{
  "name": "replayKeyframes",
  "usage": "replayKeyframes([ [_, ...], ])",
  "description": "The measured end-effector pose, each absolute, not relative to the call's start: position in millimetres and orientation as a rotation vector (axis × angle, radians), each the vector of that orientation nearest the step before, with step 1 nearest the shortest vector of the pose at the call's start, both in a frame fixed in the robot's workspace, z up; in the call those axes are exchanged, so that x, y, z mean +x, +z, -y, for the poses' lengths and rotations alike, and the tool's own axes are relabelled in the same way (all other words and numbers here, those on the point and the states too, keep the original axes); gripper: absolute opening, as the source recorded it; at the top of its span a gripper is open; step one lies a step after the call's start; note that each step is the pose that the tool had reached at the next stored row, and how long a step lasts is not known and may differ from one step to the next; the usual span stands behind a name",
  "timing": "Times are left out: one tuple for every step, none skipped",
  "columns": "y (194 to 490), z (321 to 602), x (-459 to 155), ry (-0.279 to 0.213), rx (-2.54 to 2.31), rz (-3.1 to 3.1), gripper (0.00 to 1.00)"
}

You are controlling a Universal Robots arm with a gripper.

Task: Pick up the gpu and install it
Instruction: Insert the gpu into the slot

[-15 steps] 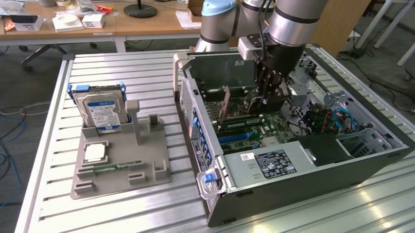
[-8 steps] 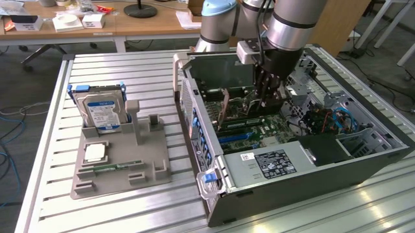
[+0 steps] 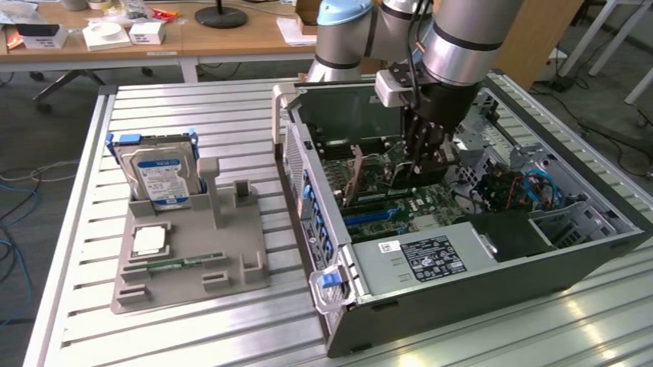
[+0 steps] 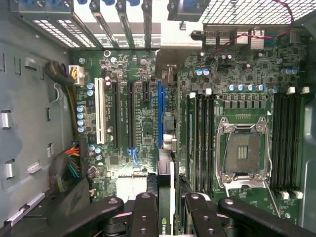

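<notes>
In the wrist view the gripper (image 4: 169, 200) has its black jaws clamped on the gpu (image 4: 166, 168). The card stands edge-on between them, with a green logo showing on its edge close to the fingers (image 4: 144, 212). It runs away from the jaws along a blue slot (image 4: 160, 111) on the motherboard (image 4: 143, 128), its far end pointing toward the slotted rear wall. Whether it sits home in the slot cannot be told. Beside it lie the black memory slots (image 4: 200, 143) and the processor socket (image 4: 242, 154). In the exterior view the gripper (image 3: 417, 172) reaches down into the open computer case (image 3: 531, 260). Well apart, to the exterior view's left, a grey holder (image 3: 240, 260) on the slatted table (image 3: 153, 336) carries an upright hard drive (image 3: 158, 180) and a flat memory stick (image 3: 183, 264). Beyond stands a wooden desk (image 3: 225, 42).
</notes>
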State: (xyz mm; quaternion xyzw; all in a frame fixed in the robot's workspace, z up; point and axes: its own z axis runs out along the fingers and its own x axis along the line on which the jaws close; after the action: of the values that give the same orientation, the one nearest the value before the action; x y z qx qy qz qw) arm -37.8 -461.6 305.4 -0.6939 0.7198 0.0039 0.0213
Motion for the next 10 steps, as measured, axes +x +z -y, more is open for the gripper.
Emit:
replayKeyframes([
  [305.4,462.5,-37.8,0.012,-2.151,-2.231,0.26],
  [305.4,463.3,-37.9,0.012,-2.15,-2.231,0.26],
  [305.4,463.9,-37.9,0.012,-2.15,-2.231,0.26],
  [305.4,464.3,-38.0,0.012,-2.15,-2.231,0.26],
  [305.4,464.5,-38.0,0.012,-2.15,-2.231,0.26],
  [305.4,464.7,-37.9,0.012,-2.15,-2.231,0.26],
  [305.4,464.7,-37.8,0.012,-2.15,-2.231,0.26],
  [305.4,464.7,-37.8,0.012,-2.15,-2.231,0.26],
  [305.3,464.8,-37.9,0.012,-2.15,-2.231,0.26],
  [305.3,464.8,-38.9,0.012,-2.151,-2.231,0.26],
])
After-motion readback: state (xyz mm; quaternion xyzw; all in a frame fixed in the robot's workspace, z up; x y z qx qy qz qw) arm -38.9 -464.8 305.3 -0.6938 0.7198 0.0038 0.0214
